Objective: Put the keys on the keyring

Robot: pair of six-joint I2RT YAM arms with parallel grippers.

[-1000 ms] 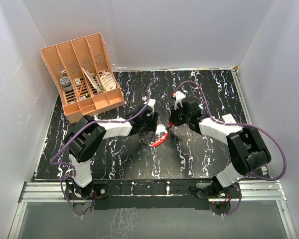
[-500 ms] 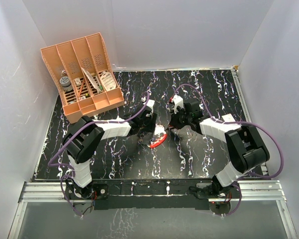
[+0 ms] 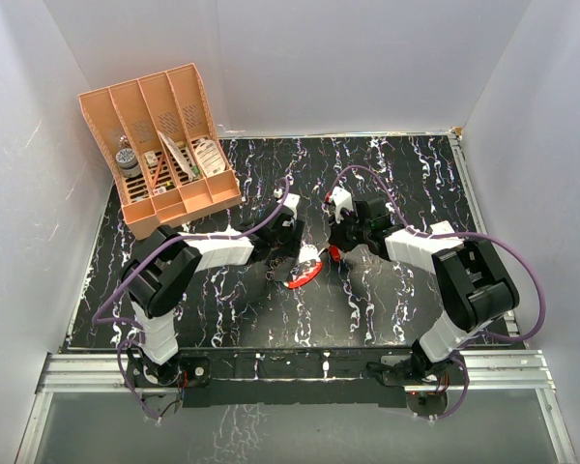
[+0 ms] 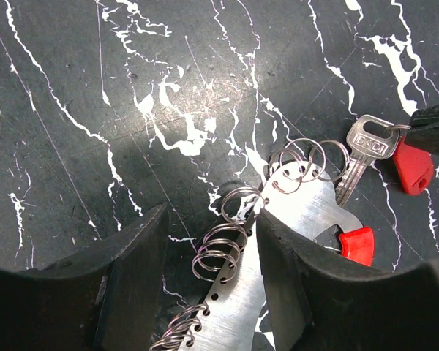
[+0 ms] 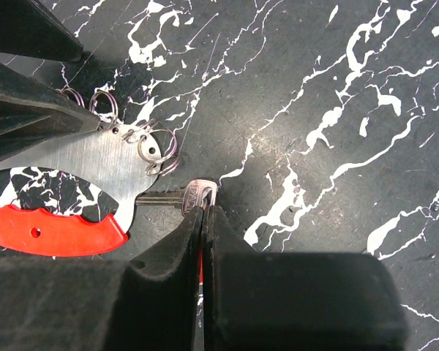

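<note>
Widest first: the black white-veined marble table (image 3: 222,304), with a peach slotted plastic organiser (image 3: 188,200) parked in its far left corner.

Both arms reach in to meet mid-table, about as far from the left edge as from the right.

The left gripper (image 4: 211,213) has its jaws part-way apart, astride the keyring (image 4: 300,201). That's a flat steel plate with a red curved rim and a run of wire split rings (image 4: 223,248) along it. One finger sits against the plate's edge. Whether the jaws are truly pinching it or just bracketing it, I can't tell from these angles.

Across from it, the right gripper (image 5: 203,210) has its jaws closed tight on the metal head of the small silver key (image 4: 366,146).

Here's what matters. The key's long axis runs straight out from the right jaws toward the plate, blade first. Its tip is right at the plate's edge, just beside the end ring. The plate's own length lies roughly in line with that blade.

So the right arm is the one carrying the key, and the ring sits dead ahead of it. My read is that the threading step is on, not yet done. The next push has to catch the key's hole on the ring's wire, or the blade will slide off the steel.
</note>
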